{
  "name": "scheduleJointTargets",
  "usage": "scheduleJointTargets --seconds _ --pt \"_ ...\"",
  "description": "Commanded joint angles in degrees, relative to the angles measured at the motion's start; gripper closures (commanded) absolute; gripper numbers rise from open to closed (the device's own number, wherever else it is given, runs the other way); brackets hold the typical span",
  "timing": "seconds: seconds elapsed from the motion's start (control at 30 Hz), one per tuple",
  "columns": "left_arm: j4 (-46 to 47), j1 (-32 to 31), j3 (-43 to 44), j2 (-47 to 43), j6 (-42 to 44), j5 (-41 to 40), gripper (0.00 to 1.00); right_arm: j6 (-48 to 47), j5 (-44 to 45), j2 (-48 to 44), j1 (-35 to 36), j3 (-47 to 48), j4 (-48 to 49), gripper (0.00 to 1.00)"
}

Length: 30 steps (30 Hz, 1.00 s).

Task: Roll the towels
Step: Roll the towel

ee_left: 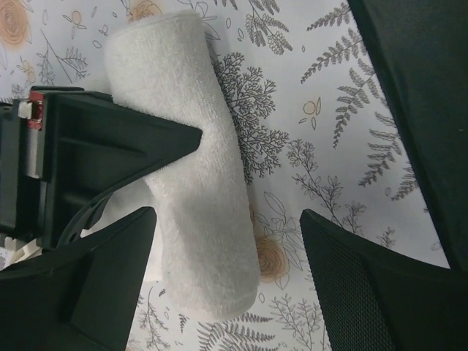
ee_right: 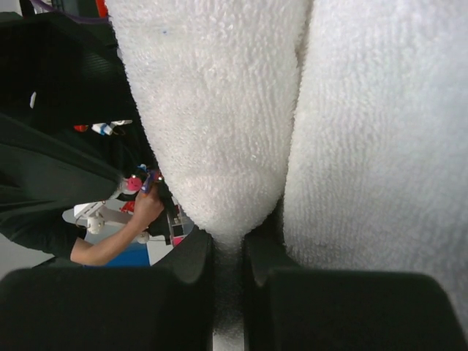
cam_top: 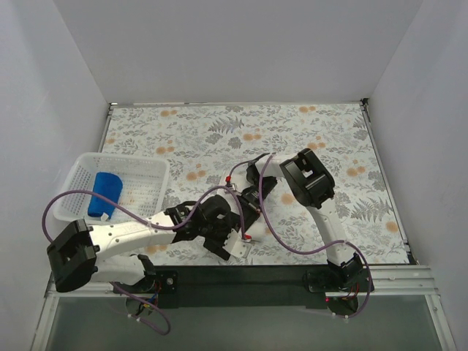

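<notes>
The white towel [ee_left: 191, 175] lies on the floral tabletop as a thick roll. My left gripper [ee_left: 228, 241] is open and straddles the roll's near end. The roll sits close to the left finger [ee_left: 102, 285] and well clear of the right finger [ee_left: 380, 292]. My right gripper [ee_right: 228, 252] is shut on a fold of the white towel [ee_right: 219, 110], which fills that view; its black body [ee_left: 95, 146] reaches over the roll from the side. In the top view both grippers meet at the table's middle, hiding the roll. The blue towel [cam_top: 104, 192] lies rolled in the basket.
The white perforated basket [cam_top: 150, 175] stands at the table's left side. Purple cables [cam_top: 274, 238] loop over both arms near the middle. White walls close in the table on the left, back and right.
</notes>
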Motion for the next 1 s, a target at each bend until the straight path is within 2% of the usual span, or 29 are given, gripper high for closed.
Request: scheduleJointTargets --seconds 0.0,0.13,0.2,0.27,0.3,0.33,0.43,0.47,0.53,0.57,0.63,0.67,0.77,0.87,0.97 --pt "9.1 -2.0 -3.4 3.0 -0.6 -7.3 0.25 -4.3 8.9 2.7 0.0 0.3 3.7 0.99" --pt "18.7 -2.5 -7.8 6.7 0.9 -15.2 0.29 -4.4 9.2 2.8 -0.1 0.5 3.7 0.99" --pt "20.4 -2.5 -8.7 8.9 1.2 -17.9 0.31 -4.4 9.4 2.8 -0.2 0.5 3.7 0.99" --pt "20.6 -2.5 -9.1 10.4 0.6 -18.3 0.39 -4.4 10.0 2.9 -0.3 0.9 3.6 0.99" --pt "20.2 -2.5 -9.2 11.4 0.3 -17.6 0.44 -4.3 10.2 2.9 -0.4 1.1 3.6 0.99" --pt "18.2 -2.5 -9.7 11.6 0.0 -16.4 0.57 -4.1 10.6 2.9 -0.5 1.4 3.6 0.99" --pt "12.8 -2.7 -9.4 11.8 -2.5 -12.4 0.76 -2.6 13.0 2.4 -1.8 3.3 3.9 0.99" --pt "10.8 -2.8 -8.3 11.9 -3.3 -9.8 0.86 -2.1 14.3 2.2 -2.9 4.0 4.1 0.98" --pt "6.4 -2.7 -7.3 12.5 -5.0 -7.9 0.92 0.7 15.7 1.9 -4.5 6.9 4.5 0.91" --pt "4.9 -2.7 -6.3 12.8 -6.4 -6.2 0.95 1.8 16.8 1.6 -6.2 7.9 4.6 0.82" --pt "0.8 -2.6 -5.4 14.4 -7.7 -1.6 0.97 4.1 17.5 0.1 -7.8 11.5 4.6 0.70" --pt "-0.2 -2.5 -4.2 14.9 -8.6 -0.2 0.98 4.9 18.7 -0.4 -9.5 12.7 4.6 0.61" --pt "-4.0 -1.5 -2.1 17.5 -9.7 4.5 1.00 7.2 20.2 -3.6 -13.0 18.1 4.3 0.48" --pt "-7.4 1.4 1.5 20.4 -10.0 10.7 1.00 9.0 20.8 -7.6 -17.1 22.9 4.3 0.42" --pt "-11.6 5.3 5.0 23.8 -9.2 15.3 1.00 10.2 20.9 -12.1 -21.5 24.8 4.3 0.40"
